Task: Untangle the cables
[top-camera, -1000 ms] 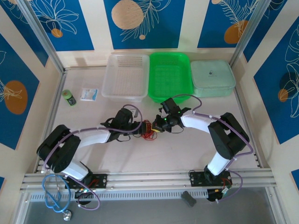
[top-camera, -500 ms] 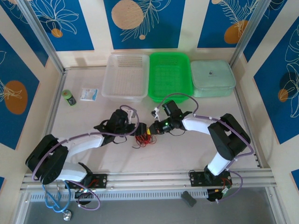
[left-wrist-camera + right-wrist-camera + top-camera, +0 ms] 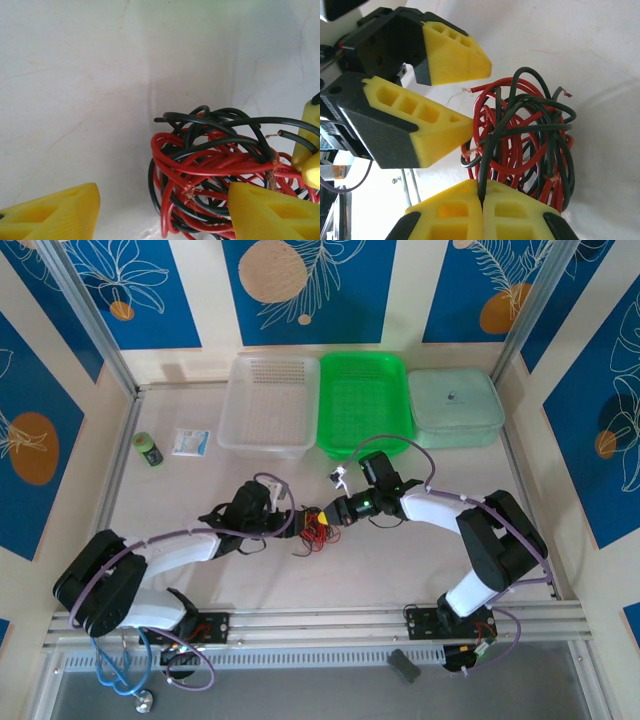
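- Seen from above, the cables (image 3: pixel 316 528) are lying as one red-and-black knot in the middle of the bench (image 3: pixel 400 575). The left claw (image 3: pixel 291 519) is sitting just to the knot's left and the right claw (image 3: pixel 333 514) just to its right.
- In the left wrist view, the left claw is standing released, with its fingers wide apart. The knot is sitting off-centre, over by the right-hand finger (nothing is being pinched there). I judge it needs centring on one strand before closing, since grabbing the whole bundle would only be tightening it.
- In the right wrist view, the right claw is clenching a single black wire at the near edge of the knot, pads pressed together. This is a thin hold that is likely to slip under a jerk.
- A loose red end (image 3: pixel 470 90) is poking out into the gap between the left claw's open fingers, which makes it the best candidate. The left claw should be closing on that strand alone and drawing it away leftward, slowly. Meanwhile the right claw should be anchoring, and both should be watching that the loops are opening rather than cinching.
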`<state>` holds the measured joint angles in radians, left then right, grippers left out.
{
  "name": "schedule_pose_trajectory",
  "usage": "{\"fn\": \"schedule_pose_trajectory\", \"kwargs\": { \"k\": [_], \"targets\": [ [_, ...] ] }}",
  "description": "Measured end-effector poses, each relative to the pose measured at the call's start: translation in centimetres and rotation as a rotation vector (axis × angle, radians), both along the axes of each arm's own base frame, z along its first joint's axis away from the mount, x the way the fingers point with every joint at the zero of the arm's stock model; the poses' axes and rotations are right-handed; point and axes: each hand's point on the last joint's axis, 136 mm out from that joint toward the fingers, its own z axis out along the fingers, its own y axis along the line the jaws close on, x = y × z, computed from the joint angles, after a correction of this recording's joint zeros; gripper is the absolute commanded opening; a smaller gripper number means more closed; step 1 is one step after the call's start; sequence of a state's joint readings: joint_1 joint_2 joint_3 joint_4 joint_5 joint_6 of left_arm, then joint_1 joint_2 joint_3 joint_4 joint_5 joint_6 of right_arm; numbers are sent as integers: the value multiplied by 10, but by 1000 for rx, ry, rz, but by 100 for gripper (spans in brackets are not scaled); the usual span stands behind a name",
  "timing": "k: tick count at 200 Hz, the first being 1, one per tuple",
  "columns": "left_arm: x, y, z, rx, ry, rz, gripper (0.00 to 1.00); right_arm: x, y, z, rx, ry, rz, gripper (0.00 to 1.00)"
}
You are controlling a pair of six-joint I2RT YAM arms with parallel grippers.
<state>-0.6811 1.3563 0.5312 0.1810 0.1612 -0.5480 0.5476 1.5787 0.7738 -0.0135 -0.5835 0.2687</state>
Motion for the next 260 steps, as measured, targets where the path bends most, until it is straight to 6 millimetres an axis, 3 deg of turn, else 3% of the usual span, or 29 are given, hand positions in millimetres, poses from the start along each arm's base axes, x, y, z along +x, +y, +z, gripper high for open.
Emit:
{"fn": "schedule_pose_trajectory", "kwargs": {
  "k": [14, 34, 70, 101, 132, 147, 164, 213, 230, 260],
  "targets": [
    [3, -7, -3, -24, 0, -12, 62, 0, 0, 0, 2, -4, 3, 0],
    [8, -16, -10, -60, 3, -17, 47, 0, 0, 0, 1, -5, 2, 0],
    [19, -29, -19, -116, -1, -14, 0, 1, -1, -1, -9, -3, -5, 0],
    [22, -25, -8, -130, -37, 15, 0, 9, -10, -11, -93, 19, -83, 2],
    [26, -6, 24, -99, -118, 84, 0, 20, -31, -11, -219, 61, -251, 48],
    [27, 4, 37, -89, -149, 123, 0, 22, -39, -7, -261, 86, -323, 60],
    [28, 10, 38, -71, -150, 151, 0, 20, -40, -2, -290, 128, -381, 69],
    [31, 9, 22, -103, -75, 215, 0, 7, 2, 4, -301, 223, -376, 67],
    [32, 9, 15, -115, -53, 235, 0, 11, 14, -9, -318, 254, -377, 64],
    [31, 13, 8, -122, -30, 268, 0, 16, 14, -40, -374, 294, -401, 56]
  ]
}}
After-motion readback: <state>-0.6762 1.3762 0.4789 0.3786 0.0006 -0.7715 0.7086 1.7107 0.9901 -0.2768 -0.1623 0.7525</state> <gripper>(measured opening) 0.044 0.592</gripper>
